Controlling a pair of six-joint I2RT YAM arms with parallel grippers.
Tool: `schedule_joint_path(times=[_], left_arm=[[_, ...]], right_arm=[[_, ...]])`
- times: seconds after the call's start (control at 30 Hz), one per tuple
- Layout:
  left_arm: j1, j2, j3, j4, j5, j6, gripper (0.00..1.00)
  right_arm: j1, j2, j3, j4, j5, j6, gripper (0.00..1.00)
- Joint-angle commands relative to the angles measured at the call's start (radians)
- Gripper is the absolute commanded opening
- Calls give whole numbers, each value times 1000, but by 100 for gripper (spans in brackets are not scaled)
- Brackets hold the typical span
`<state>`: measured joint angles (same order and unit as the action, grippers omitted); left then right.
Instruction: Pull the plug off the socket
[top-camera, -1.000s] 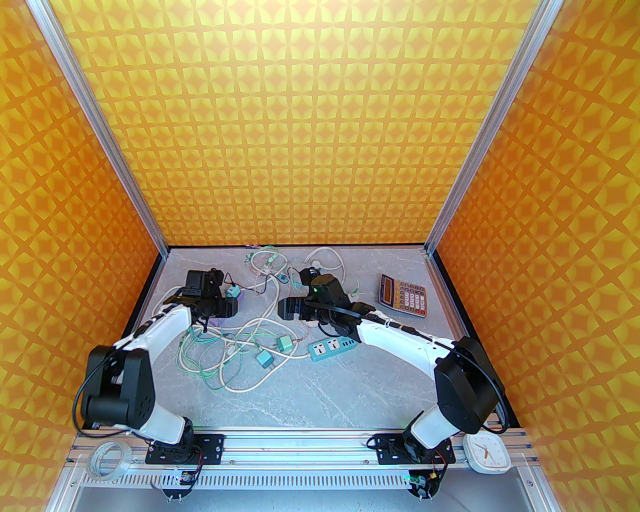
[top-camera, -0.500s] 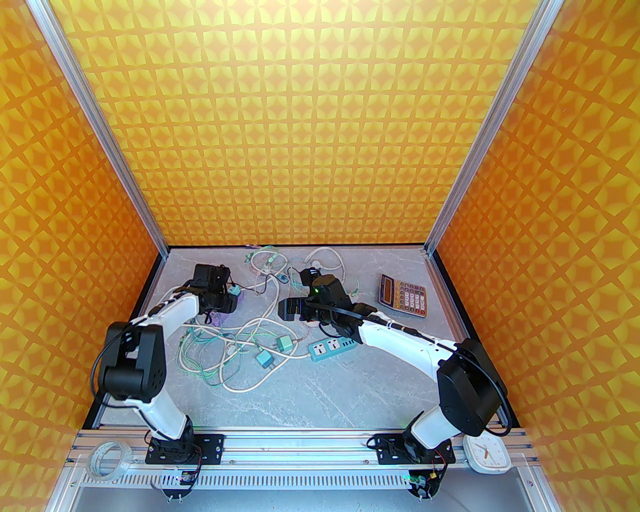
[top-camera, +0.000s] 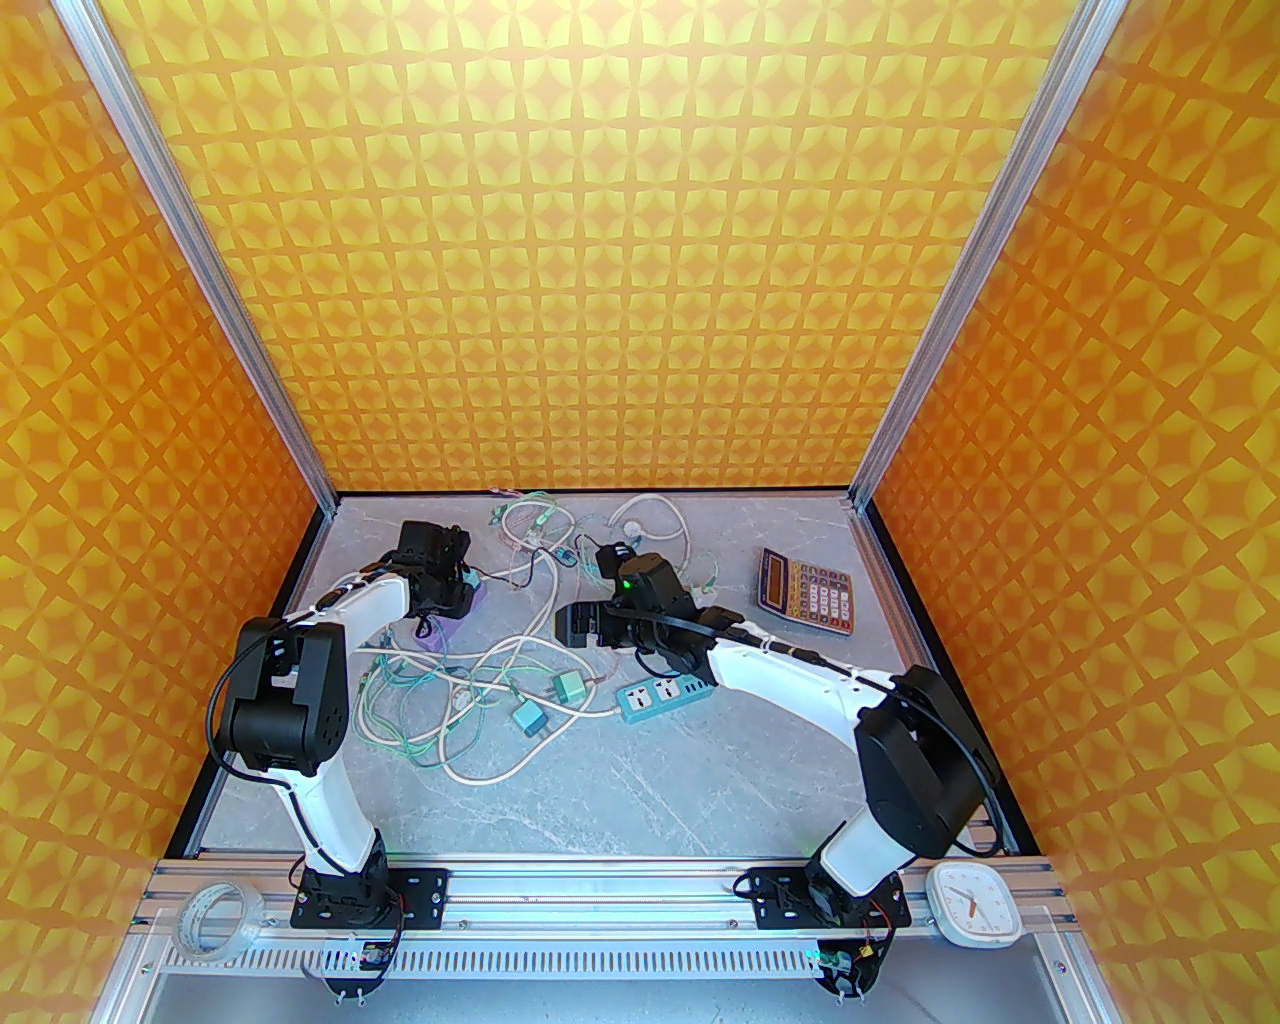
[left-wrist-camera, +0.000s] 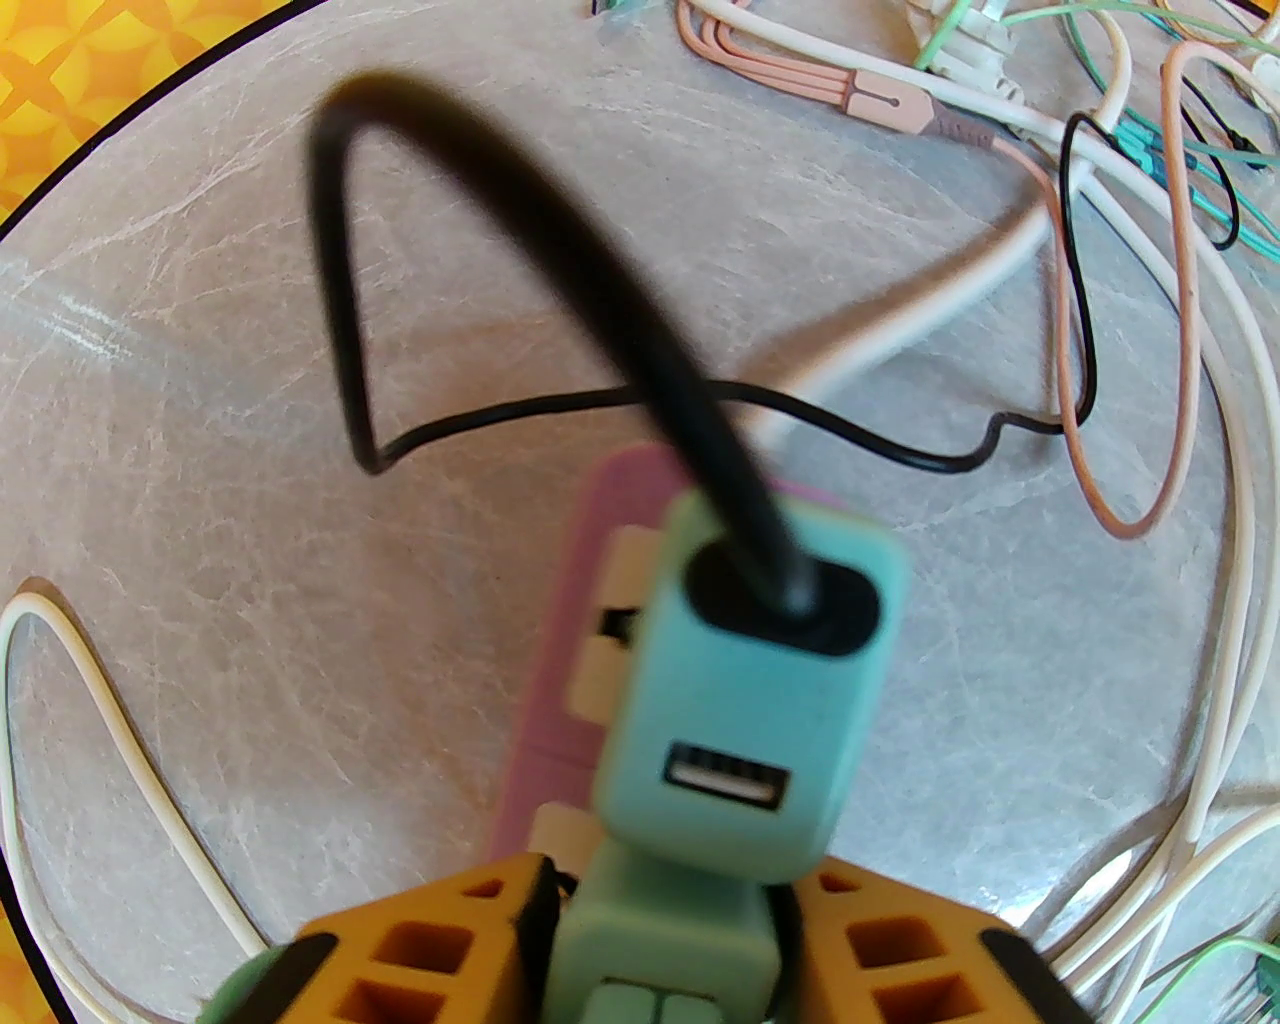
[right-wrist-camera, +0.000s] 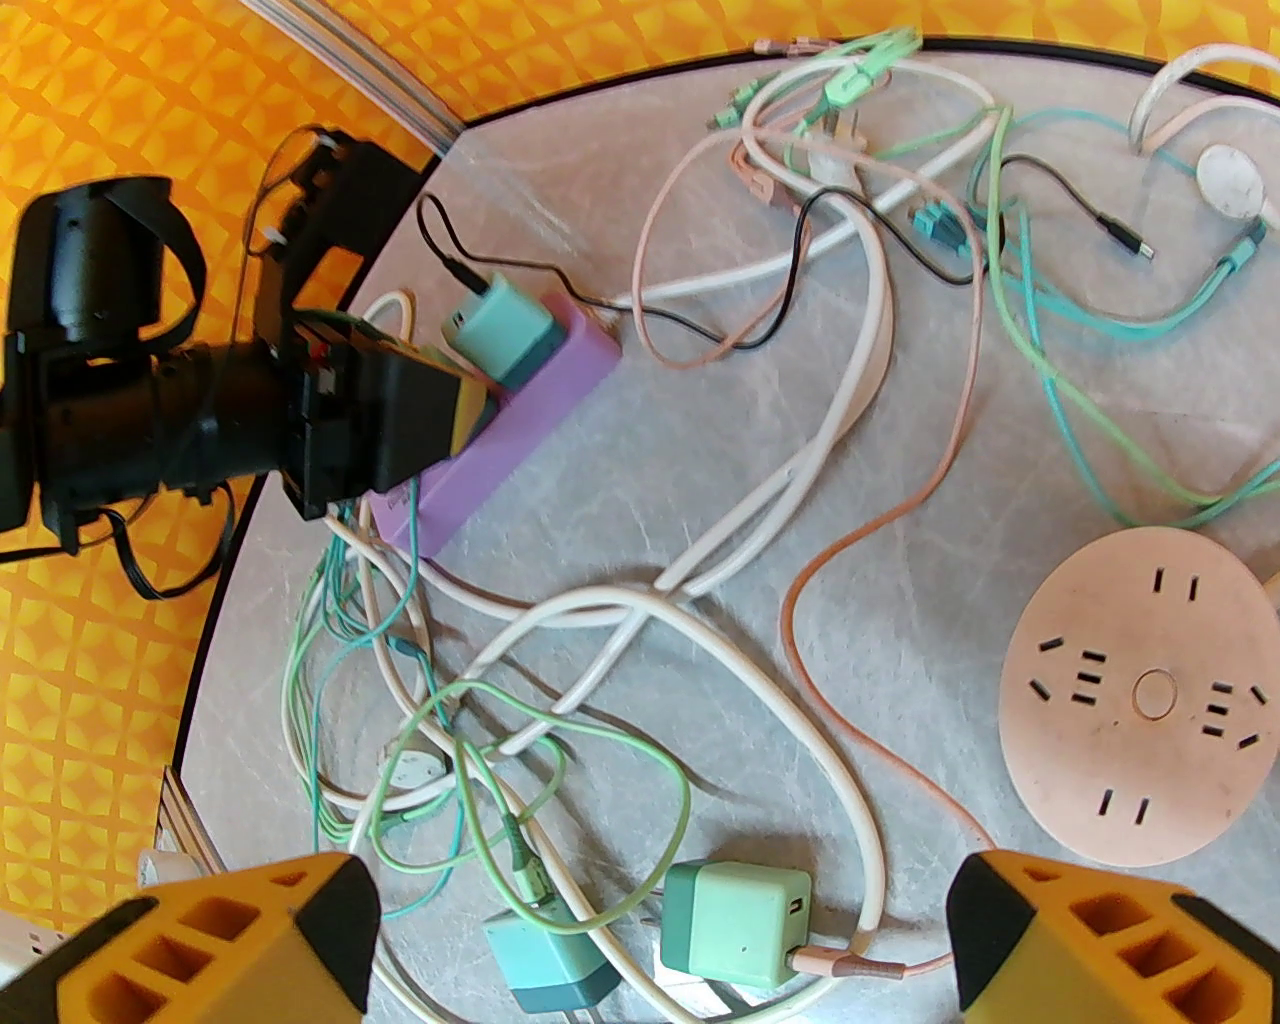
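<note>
desk: grey marble | purple power strip: far-left of desk | right tool: fingers wide apart over cables | left tool: clamped on plug base | teal charger plug: standing on strip, USB port showing, black cable in top

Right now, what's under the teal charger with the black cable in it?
The purple power strip lies directly under the teal charger, which stands plugged into its top face. The prongs and socket holes are hidden by the charger's body.
</note>
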<state>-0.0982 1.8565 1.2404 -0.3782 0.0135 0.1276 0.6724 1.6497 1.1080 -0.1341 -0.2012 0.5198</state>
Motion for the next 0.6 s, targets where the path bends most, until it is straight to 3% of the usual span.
schedule_joint_path(times=[0.0, 0.27, 0.57], left_arm=[[3, -38, 45, 14, -29, -83, 35], [-5, 24, 124, -57, -31, -307, 36], [-58, 10, 48, -6, -17, -193, 34]], right_arm=[[6, 27, 41, 13, -23, 2, 99], [6, 65, 71, 29, -46, 23, 98], [4, 221, 247, 32, -63, 87, 98]])
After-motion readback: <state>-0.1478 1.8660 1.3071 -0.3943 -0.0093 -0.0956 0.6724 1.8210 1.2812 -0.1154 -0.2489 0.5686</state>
